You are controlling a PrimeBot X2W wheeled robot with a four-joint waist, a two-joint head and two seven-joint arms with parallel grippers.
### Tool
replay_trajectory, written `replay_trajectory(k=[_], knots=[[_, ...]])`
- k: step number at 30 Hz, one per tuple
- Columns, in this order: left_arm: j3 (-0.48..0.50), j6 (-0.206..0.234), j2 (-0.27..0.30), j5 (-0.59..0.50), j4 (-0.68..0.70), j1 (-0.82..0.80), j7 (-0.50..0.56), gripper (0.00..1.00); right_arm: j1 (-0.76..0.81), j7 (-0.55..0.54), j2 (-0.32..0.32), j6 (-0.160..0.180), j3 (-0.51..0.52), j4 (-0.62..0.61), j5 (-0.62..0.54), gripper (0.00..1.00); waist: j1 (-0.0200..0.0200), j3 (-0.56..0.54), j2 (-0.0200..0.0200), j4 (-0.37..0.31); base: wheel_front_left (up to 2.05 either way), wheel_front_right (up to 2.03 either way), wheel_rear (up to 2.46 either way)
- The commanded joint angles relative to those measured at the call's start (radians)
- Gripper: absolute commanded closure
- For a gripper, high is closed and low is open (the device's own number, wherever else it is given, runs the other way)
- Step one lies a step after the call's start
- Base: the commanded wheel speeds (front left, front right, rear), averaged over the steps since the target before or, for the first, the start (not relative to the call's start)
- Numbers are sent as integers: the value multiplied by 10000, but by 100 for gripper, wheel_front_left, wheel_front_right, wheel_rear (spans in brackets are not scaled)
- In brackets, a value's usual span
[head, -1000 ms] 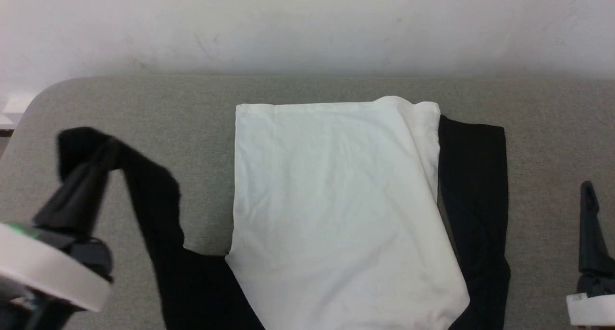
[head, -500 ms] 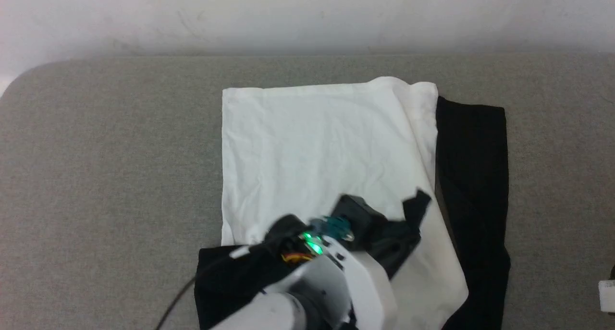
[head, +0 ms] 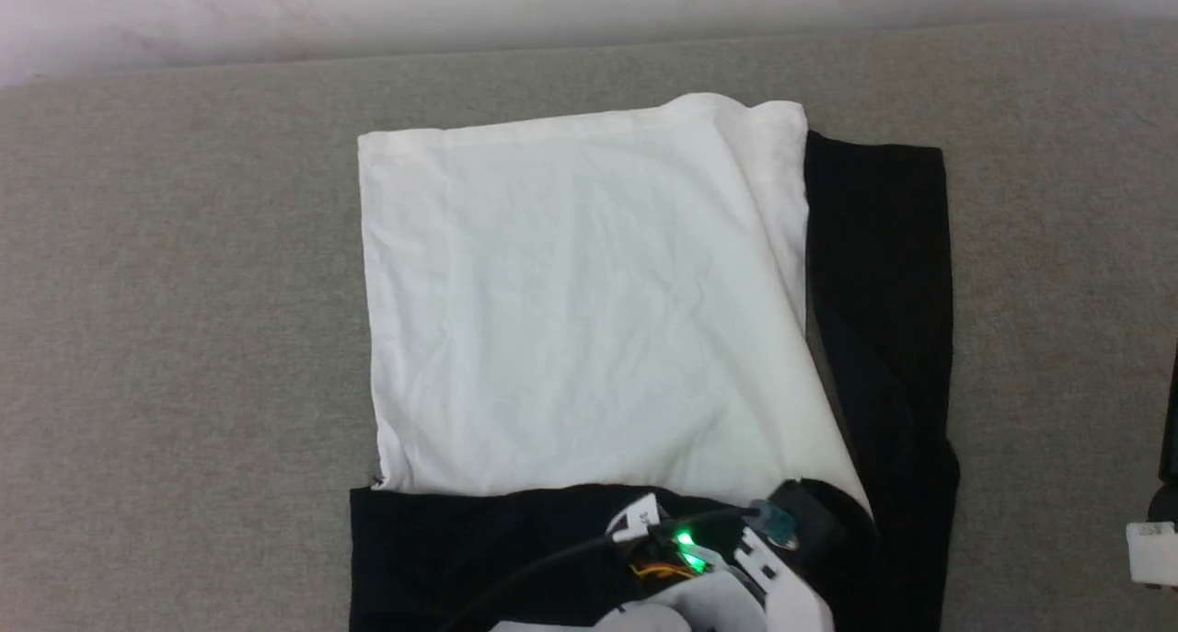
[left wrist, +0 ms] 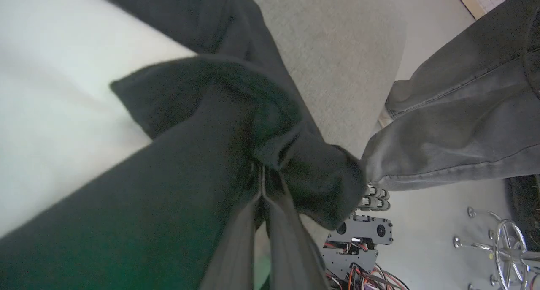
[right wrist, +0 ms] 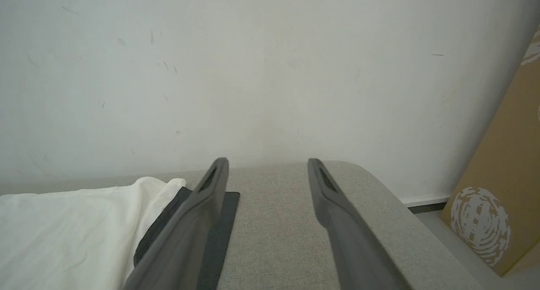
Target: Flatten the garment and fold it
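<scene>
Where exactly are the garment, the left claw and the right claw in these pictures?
garment [head: 589, 310], head view, middle of its white panel.
left claw [left wrist: 261, 184], left wrist view, between its fingertips, shut on the garment's black cloth.
right claw [right wrist: 268, 163], right wrist view, the gap midway between its open fingertips.

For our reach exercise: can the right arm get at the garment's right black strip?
Probably yes: the right gripper is open, empty, with only bare table between it and the black strip of the garment.
</scene>
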State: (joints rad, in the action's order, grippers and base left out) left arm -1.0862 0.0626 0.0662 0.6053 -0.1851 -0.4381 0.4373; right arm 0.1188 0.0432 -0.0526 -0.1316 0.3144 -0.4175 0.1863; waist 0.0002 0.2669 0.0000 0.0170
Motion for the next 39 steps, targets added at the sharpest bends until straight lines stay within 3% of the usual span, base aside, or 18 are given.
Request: replay_trajectory(k=[1, 4, 5, 6, 7, 8, 14, 19, 24, 31, 35, 39], knots=[[-14, -69, -52, -16, -396, -240, -162, 100, -178, 53, 24, 9, -51, 40, 36, 0, -2, 122, 0, -133, 0, 0, 0], [-49, -117, -111, 136, -1191, -306, -405, 100, -225, 49, 24, 9, -98, 83, 9, 0, -2, 112, 0, -132, 0, 0, 0], [-71, -125, -125, 188, -1359, -333, -490, 71, -225, 43, 24, 9, -93, 91, -2, 0, -2, 95, 0, -117, 0, 0, 0], [-77, -127, -136, 255, -1470, -355, -585, 51, -217, 35, 24, 9, -75, 97, -15, 0, -2, 65, 0, -92, 0, 0, 0], [-82, -144, -144, 370, -1523, -365, -652, 4, -202, 21, 24, 9, -52, 101, -27, 0, -2, 28, 0, -62, 0, 0, 0], [-81, -167, -150, 527, -1485, -381, -709, 0, -182, 7, 24, 9, -16, 103, -35, 0, -2, -21, 0, -20, 0, 0, 0], [89, -56, -157, 1628, -59, -767, -756, 0, -30, -123, 24, 9, 40, 80, -71, 0, -2, -415, 0, 264, 0, 0, 0], [1154, 410, 60, 2265, 1889, -923, -857, 0, 146, -236, 24, 9, 73, 17, -54, 0, -2, -806, 0, 493, 0, 0, 0], [2752, 1470, 1564, 1423, 3719, -791, -1954, 0, 277, -305, 24, 9, 52, -33, -27, 0, -2, -1058, 0, 596, 0, 0, 0], [5018, 2995, 3946, 293, 5248, 1098, -4081, 0, 484, -275, 24, 9, 22, -47, 38, 0, -2, -1221, 0, 617, 0, 0, 0], [6268, 3954, 4993, -183, 5651, 3003, -5547, 0, 647, -213, 24, 9, 3, 14, 129, 0, -2, -1313, 0, 598, 0, 0, 0], [7207, 4768, 5459, -493, 5885, 5000, -6637, 0, 812, -128, 24, 9, -69, 122, 247, 0, -2, -1364, 0, 601, 0, 0, 0]])
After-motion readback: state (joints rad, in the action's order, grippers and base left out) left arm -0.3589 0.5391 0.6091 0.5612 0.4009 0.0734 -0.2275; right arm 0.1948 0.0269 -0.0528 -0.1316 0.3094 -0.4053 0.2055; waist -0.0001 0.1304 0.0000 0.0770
